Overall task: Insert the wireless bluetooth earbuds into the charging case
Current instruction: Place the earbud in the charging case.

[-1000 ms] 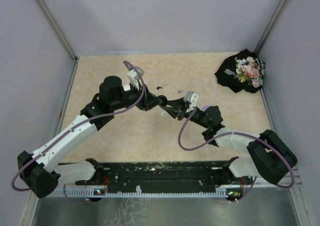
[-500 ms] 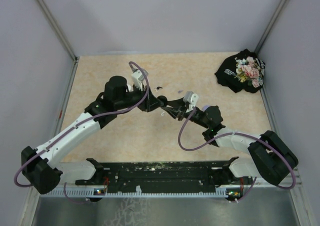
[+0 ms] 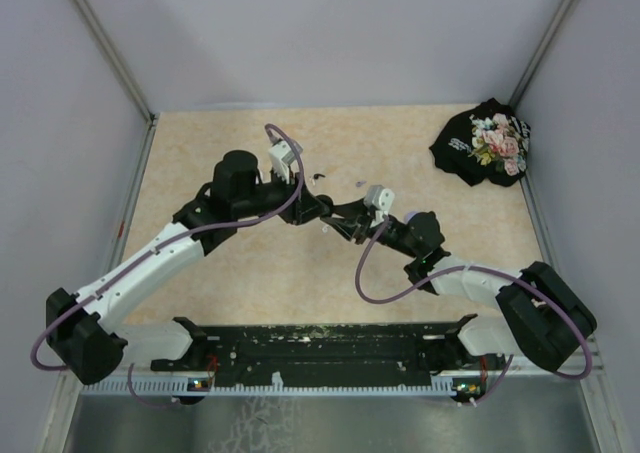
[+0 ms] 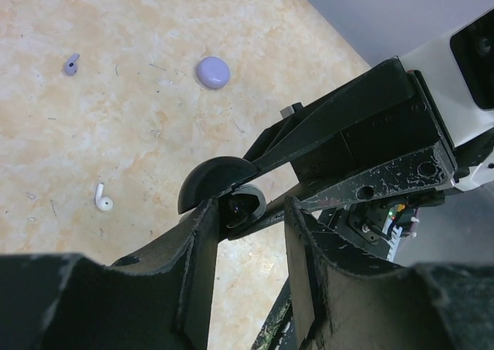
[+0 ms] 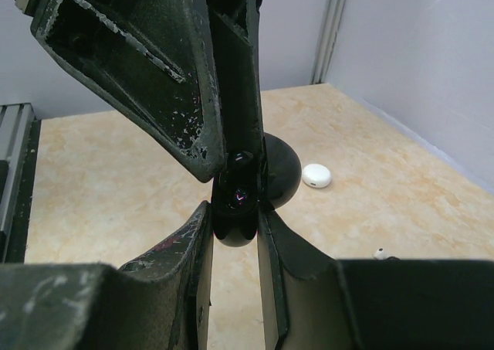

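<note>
Beige marbled table (image 3: 250,263), arms meeting at centre. Right gripper (image 5: 235,220) pinching open black charging case (image 5: 282,172). Left gripper (image 4: 251,205) at its well, black earbud (image 4: 235,206) in mouth. Jaws part-spread, grip unclear. Seating step now. Next: straight push, then release. Versus second ago: left arm crept toward 3 o'clock, jaws narrowed. White earbud (image 4: 103,200) loose, 9 o'clock of case in left wrist view.
</note>
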Action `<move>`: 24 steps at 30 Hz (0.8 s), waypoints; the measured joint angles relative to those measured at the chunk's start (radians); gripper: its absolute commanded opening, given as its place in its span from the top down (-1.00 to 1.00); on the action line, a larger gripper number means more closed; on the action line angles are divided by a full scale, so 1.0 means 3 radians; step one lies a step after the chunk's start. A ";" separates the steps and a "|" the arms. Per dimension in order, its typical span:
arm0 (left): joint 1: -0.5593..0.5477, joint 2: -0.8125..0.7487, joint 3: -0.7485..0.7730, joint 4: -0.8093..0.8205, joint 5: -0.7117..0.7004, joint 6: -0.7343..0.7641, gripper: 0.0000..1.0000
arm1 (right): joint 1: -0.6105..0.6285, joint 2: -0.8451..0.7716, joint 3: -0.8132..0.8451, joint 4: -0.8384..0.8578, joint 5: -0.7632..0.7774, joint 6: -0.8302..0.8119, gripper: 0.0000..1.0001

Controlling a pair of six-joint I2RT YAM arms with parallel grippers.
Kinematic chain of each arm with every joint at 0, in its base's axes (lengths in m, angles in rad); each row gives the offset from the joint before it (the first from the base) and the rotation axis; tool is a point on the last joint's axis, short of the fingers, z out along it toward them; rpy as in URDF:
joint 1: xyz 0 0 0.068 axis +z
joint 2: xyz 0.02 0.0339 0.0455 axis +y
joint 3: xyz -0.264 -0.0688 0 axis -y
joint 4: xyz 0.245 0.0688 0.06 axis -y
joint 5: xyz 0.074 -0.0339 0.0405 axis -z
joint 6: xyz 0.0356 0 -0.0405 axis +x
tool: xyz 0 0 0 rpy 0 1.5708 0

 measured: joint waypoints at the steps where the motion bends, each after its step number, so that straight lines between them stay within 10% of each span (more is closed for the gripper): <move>1: 0.0000 0.0006 0.0000 -0.0003 0.0006 0.0013 0.12 | 0.0000 0.0000 0.0000 -0.0014 -0.0004 -0.0009 1.00; 24: 0.0001 0.0088 0.0001 0.0009 0.0229 0.0456 0.04 | -0.0004 0.0000 0.0006 -0.0128 -0.0079 0.0066 1.00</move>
